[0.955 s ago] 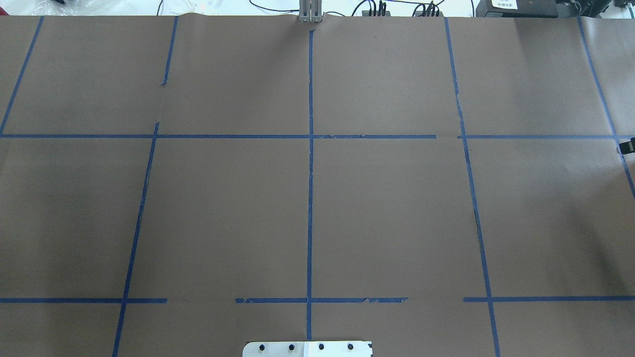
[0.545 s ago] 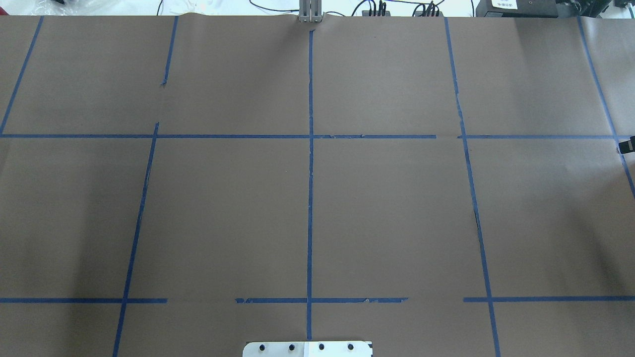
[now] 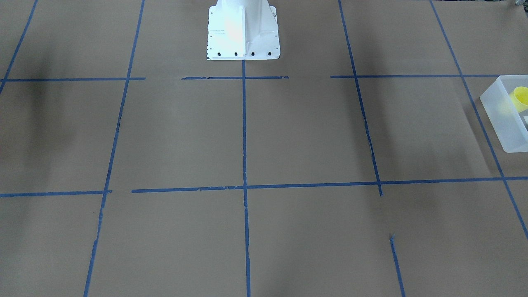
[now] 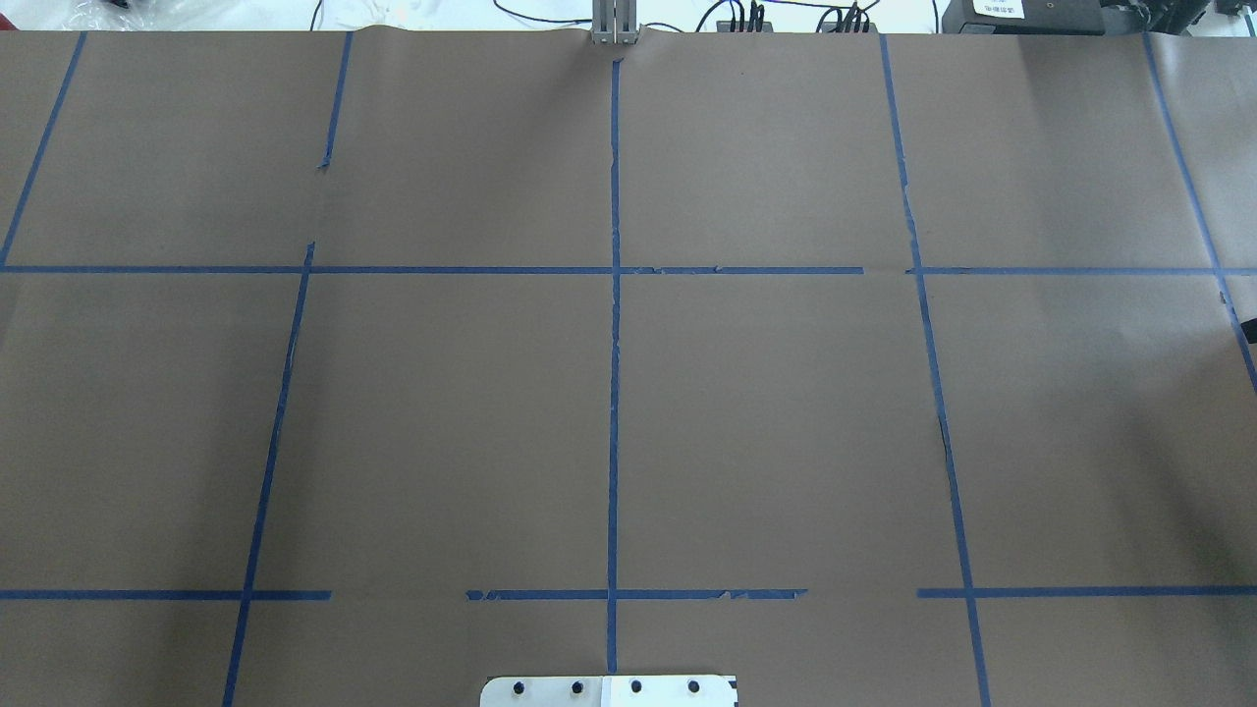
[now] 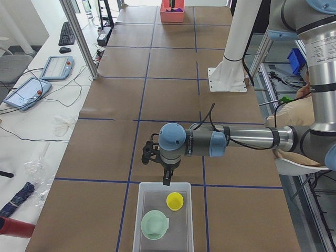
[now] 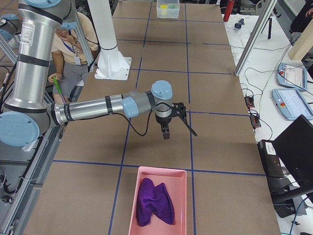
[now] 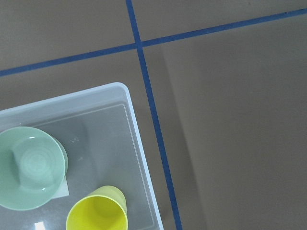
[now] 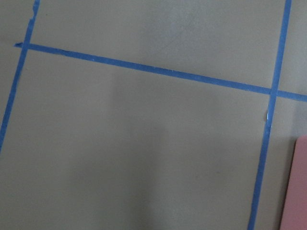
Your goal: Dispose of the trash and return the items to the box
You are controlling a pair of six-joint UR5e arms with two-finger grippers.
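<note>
Two things sit inside the box point(image 5: 140, 215), which stands at the end of the table point(image 4: 442, 412) on the robot's left. One is the yellow cup point(image 5: 175, 201), upright with its mouth up. The other is a pale green bowl point(image 5: 155, 224), just beside the cup and nearer the side camera. In the left wrist view the cup is close to the box's short end wall, with the bowl to its left. From across the table, only a corner of the box shows at the right edge, with the cup's rim inside it.

The left hand point(image 5: 167, 179) hangs from a level forearm above the box's far edge. Whether its fingers are spread or pressed together cannot be told.

At the opposite end of the table, the right hand point(image 6: 167, 131) hangs over bare brown paper crossed by blue tape lines point(image 4: 615, 393). It is short of a pink tray point(image 6: 181, 196) holding a crumpled purple cloth point(image 6: 154, 201). Its fingers' state cannot be told either.

The white robot base point(image 3: 243, 33) stands at the middle of the table's edge.
</note>
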